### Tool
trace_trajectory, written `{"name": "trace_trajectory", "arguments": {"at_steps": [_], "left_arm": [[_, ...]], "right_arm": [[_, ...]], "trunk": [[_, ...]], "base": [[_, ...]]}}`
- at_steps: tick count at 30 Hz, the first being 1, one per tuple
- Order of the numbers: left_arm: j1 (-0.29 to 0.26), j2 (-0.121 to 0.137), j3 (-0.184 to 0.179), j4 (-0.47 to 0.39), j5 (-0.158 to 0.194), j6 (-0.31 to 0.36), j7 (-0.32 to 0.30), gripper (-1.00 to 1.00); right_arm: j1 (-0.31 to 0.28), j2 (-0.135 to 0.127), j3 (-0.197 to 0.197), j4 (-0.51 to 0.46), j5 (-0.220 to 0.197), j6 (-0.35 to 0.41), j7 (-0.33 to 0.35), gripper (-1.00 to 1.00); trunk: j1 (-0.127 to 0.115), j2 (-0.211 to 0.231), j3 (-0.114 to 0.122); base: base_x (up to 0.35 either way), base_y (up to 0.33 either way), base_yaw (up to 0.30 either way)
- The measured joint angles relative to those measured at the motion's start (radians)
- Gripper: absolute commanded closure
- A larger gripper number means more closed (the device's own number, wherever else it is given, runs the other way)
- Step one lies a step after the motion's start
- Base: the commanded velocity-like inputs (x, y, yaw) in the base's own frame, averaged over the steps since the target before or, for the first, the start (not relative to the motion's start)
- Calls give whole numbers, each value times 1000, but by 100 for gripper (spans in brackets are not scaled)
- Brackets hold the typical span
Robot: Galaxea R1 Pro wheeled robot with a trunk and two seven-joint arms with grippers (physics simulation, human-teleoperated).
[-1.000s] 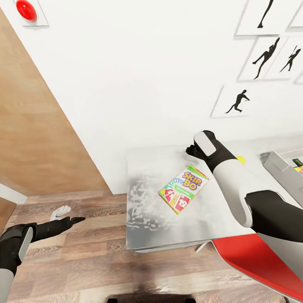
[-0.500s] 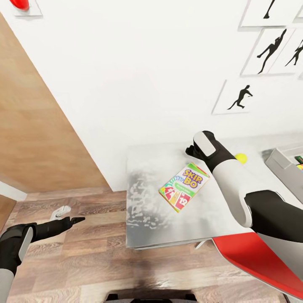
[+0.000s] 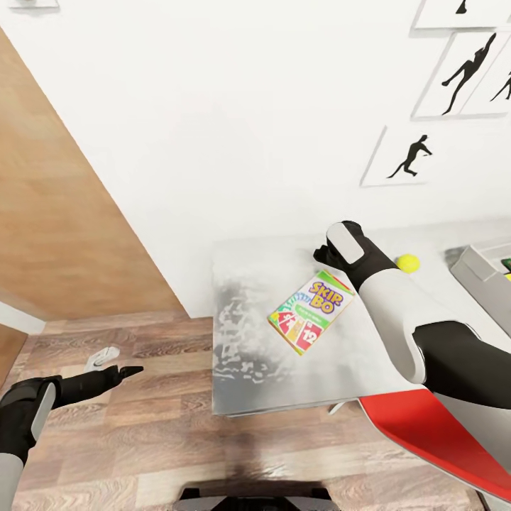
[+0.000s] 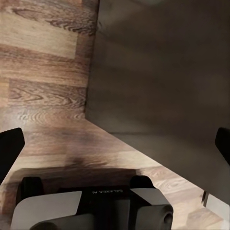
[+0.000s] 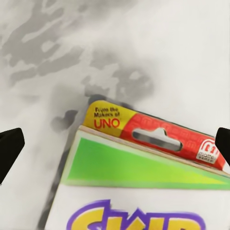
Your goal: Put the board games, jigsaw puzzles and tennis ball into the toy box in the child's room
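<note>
I'm holding the right gripper just above the top edge of the SKIP-BO board game, fingers spread wide, one tip at each side of the right wrist view, gripping nothing. The box is lying flat on the table, hang-tab end right under the hand, so I'm reading this as lining up for a pinch across its width. Nothing is touching the box.

To the right of the hand, the tennis ball is sitting loose on the table. Farther along the same way, the toy box is standing at the edge of the head view, something coloured inside, too cropped to name.

The left gripper is hanging low over the wood floor, well away from the table, fingers wide apart and empty. I'm parking it there so it's clear of the right arm's work.
</note>
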State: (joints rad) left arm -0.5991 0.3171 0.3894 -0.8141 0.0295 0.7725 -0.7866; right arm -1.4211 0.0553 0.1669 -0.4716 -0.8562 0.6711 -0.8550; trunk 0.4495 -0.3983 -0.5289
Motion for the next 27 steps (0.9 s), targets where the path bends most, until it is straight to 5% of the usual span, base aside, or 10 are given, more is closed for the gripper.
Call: {"name": "trace_trajectory", "arguments": {"at_steps": [27], "left_arm": [[0, 1, 0, 0, 1, 0, -2, -100]], "right_arm": [[1, -1, 0, 1, 4, 5, 0, -100]], "trunk": [[0, 0, -20]], "base": [[0, 0, 0]]}}
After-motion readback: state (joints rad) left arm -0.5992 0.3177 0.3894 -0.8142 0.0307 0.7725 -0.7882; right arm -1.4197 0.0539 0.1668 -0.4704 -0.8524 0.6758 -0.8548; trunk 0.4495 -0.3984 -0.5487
